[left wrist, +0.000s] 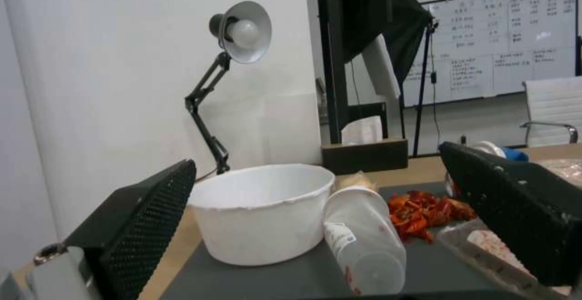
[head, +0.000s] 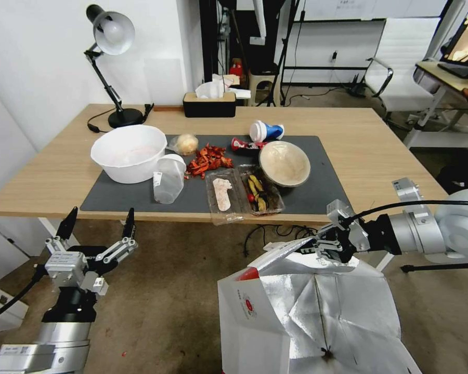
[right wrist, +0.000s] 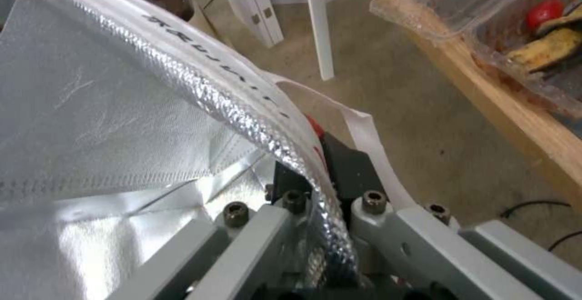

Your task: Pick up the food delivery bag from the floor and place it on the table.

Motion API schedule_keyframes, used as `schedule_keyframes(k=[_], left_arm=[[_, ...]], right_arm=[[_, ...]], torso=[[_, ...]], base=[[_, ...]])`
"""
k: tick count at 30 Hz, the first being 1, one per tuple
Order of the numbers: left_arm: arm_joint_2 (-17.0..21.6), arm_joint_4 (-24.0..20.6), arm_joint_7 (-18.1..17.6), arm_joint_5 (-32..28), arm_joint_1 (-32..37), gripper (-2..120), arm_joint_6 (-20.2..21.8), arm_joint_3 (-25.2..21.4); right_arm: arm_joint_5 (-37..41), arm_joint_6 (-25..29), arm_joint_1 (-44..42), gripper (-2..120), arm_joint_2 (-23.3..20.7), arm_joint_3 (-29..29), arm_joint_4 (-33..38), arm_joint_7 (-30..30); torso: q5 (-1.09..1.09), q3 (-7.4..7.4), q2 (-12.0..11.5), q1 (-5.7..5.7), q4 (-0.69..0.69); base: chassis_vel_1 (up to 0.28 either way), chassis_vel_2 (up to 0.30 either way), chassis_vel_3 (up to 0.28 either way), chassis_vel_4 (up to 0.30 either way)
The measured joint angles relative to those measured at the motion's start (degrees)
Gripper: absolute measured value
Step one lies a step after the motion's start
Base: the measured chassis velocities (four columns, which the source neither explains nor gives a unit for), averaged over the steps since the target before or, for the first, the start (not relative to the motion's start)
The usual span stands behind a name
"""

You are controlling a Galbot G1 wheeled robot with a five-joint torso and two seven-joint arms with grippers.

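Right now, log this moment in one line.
right end effector: shut on food delivery bag rim | left end effector: open, idle | table: bag not placed

Silver-grey metal arms, black cables, left pincer (head: pixel 99 221) black-tipped, hex screws

We see even, bright indoor light with soft shadows. Glare flares on the crinkled silver foil lining (head: pixel 322 306) of the bag. Both wrist views look soft and blurred; straight lines bow toward the head view's edges.
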Motion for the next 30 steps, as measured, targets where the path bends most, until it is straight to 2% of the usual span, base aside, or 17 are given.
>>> schedule_keyframes(k=[10,16,30], left_arm=[[0.1,-0.1,-0.1,0.0,0.2,100,0.0,0.1],[0.0,-0.3,-1.7,-0.2,0.3,100,0.0,0.5],[0.1,-1.0,-0.9,-0.5,0.7,100,0.7,0.4]], right_arm=[[-0.2,0.0,-3.5,0,0.2,2.7,0.5,0.0],[-0.2,0.1,-5.8,0,0.0,4.8,1.0,0.0],[-0.4,0.1,-9.0,0,-0.3,7.5,2.1,0.0]], torso=[[0.00,1.68,3.0,1.27,0.00],[0.00,2.64,4.7,2.03,0.01],[0.00,2.83,5.0,2.18,0.01]], base=[[0.000,0.000,0.000,0.000],[0.000,0.000,0.000,0.000],[0.000,0.000,0.000,0.000]])
